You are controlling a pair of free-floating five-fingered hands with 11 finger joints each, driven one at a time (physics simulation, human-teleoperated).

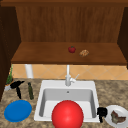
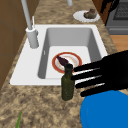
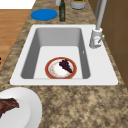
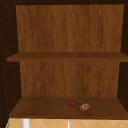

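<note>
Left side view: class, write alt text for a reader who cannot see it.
A black hand reaches with straight fingers to a dark green bottle on the counter, above a blue plate. Behind, the white sink holds a red-rimmed plate with dark food.

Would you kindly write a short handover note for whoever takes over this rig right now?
Left hand: open, fingers straight, tips at the neck of the bottle, no grasp.
Right hand: fingers curled, holding nothing, between the sink and the white plate.
Bottle upright on the counter, beside the blue plate.
Done: nothing lifted.
Left: the bottle is not yet gripped.
</note>
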